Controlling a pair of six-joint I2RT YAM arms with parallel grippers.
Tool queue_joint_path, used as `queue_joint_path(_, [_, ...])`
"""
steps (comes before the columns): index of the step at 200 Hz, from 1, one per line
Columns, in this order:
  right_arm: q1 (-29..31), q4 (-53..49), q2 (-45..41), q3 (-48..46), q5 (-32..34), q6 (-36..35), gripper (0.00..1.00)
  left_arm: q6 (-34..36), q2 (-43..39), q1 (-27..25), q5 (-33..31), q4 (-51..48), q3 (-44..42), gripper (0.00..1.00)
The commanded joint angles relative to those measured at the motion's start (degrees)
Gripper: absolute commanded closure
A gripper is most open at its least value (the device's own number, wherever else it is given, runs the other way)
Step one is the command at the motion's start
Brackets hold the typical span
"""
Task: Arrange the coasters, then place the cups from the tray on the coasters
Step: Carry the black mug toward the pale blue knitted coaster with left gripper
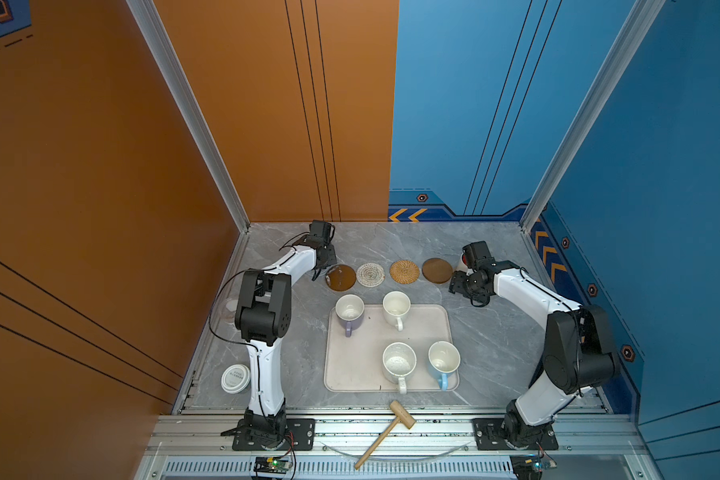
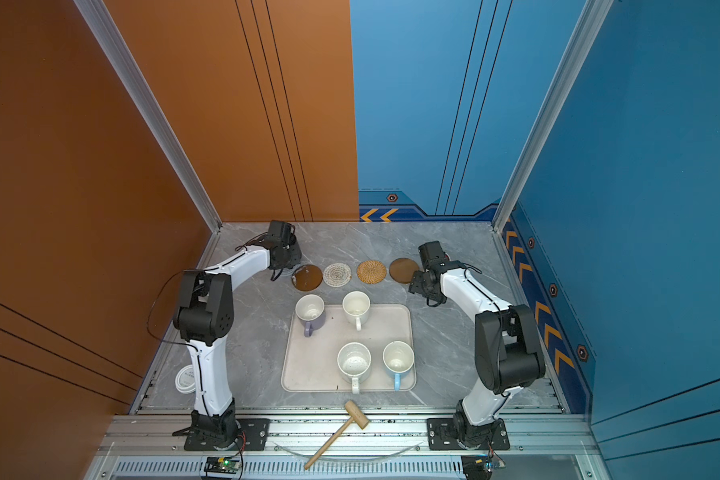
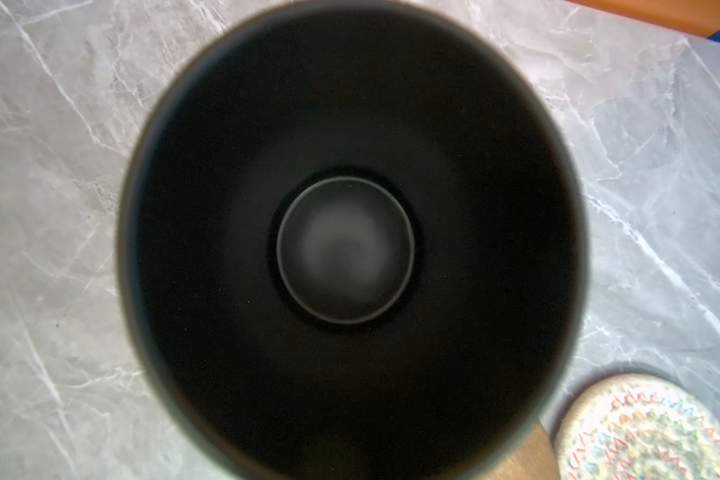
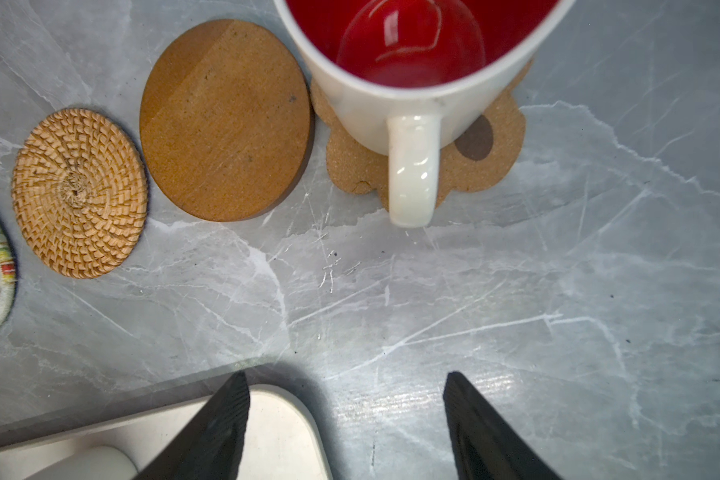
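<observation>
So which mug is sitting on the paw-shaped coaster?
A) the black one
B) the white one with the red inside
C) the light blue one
B: the right wrist view shows the white mug with the red inside standing on the paw-shaped coaster, with its handle reaching out past the coaster's edge.

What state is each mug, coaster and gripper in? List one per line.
Left gripper: shut.
Right gripper: open, empty.
Black mug: upright, held in Left gripper.
Red-lined mug: upright on paw coaster.
Lavender mug, cream mug, speckled mug, blue mug: upright on tray.
Woven coaster, rattan coaster, left brown disc, right brown disc: bare.
</observation>
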Motion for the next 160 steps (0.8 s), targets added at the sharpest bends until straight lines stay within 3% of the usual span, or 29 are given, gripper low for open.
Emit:
queue_joint_path(1, [0.51, -0.34, 1.15, 0.83, 0.33, 0.87, 0.27, -1.55, -2.27, 0.57, -1.93, 0.28, -3.39, 1.00])
queue_joint_path(86, [1.58, -0.25, 1.24, 1.00, 0.33, 0.87, 0.27, -3.33, -7.91, 0.48, -2.55, 2.99, -13.67, 1.00])
queue_joint_path(160, [1.98, -0.25, -0.33, 0.01, 0.74, 1.12, 0.27, -2.92, -12.47, -0.04, -3.44, 4.45, -12.70, 1.00])
